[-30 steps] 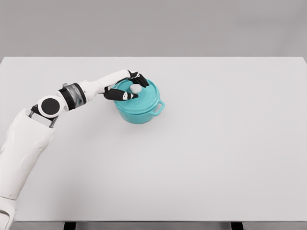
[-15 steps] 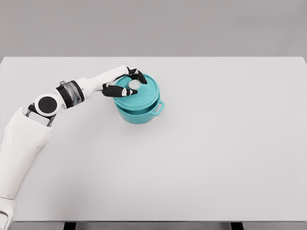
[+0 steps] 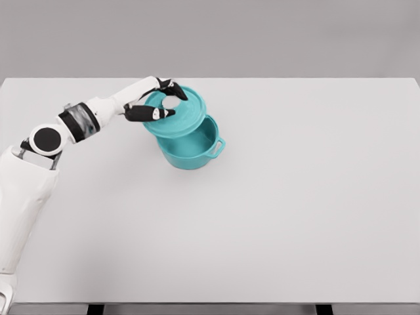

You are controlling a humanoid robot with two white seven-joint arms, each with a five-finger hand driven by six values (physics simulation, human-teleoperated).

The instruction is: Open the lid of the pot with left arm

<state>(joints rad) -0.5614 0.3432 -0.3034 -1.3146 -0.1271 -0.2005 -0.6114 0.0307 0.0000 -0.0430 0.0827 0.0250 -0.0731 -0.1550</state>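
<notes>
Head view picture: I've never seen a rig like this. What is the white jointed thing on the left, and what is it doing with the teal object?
This is a simulator's render, seen from a camera on a humanoid robot's head, looking down at a white table. The white jointed thing is its left arm, ending in the left hand with dark fingers. The hand grips the knob of a teal lid, held tilted above the open teal pot. The right arm is not in view.

Left arm (image 3: 39, 164): glossy white shells, broad upper segment, round black joint cap ringed in white, and a grey-and-black banded forearm collar. Left hand (image 3: 152, 105): black fingers (image 3: 147, 113), apparently with pale markings.
</notes>
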